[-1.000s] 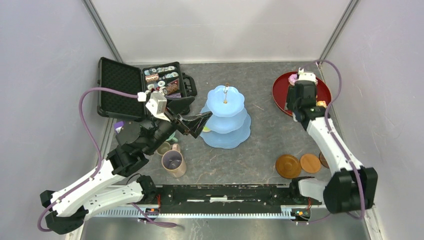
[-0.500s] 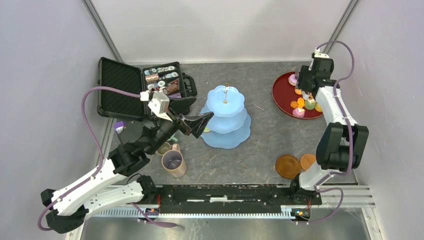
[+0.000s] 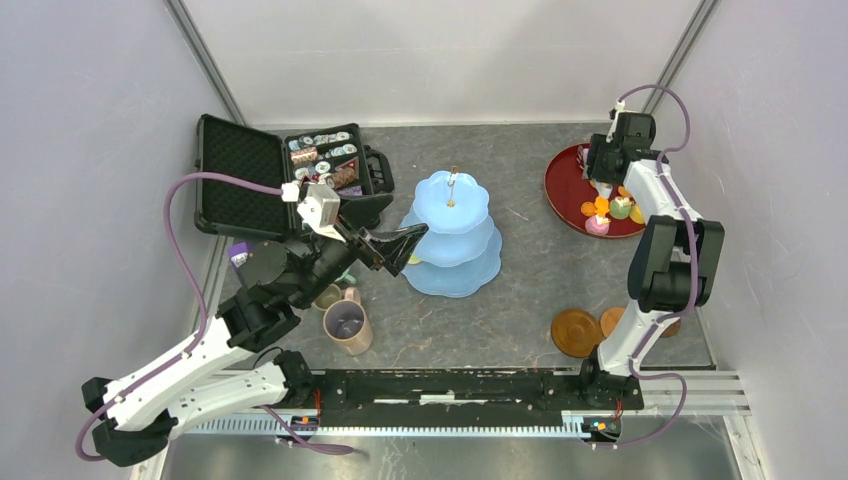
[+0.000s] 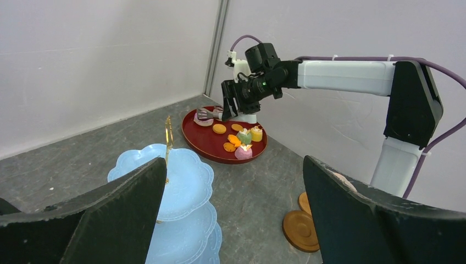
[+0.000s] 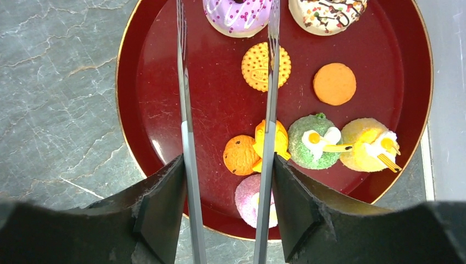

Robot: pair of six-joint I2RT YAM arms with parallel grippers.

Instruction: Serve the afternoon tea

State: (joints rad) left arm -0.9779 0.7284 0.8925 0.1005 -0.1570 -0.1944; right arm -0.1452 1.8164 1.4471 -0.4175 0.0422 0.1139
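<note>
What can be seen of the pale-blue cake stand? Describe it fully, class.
The cake stand is pale blue and glossy, like plastic, with three scalloped tiers widening downward and a thin gold rod with a loop on top. It stands upright near the middle of the grey table, and a small yellow-green thing lies on the left of its bottom tier. The open left pincer is close by its left edge; whether they touch cannot be told.

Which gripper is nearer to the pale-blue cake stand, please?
Left. The left gripper sits open beside the cake stand; the right gripper is over the red tray, well to the stand's right.
</note>
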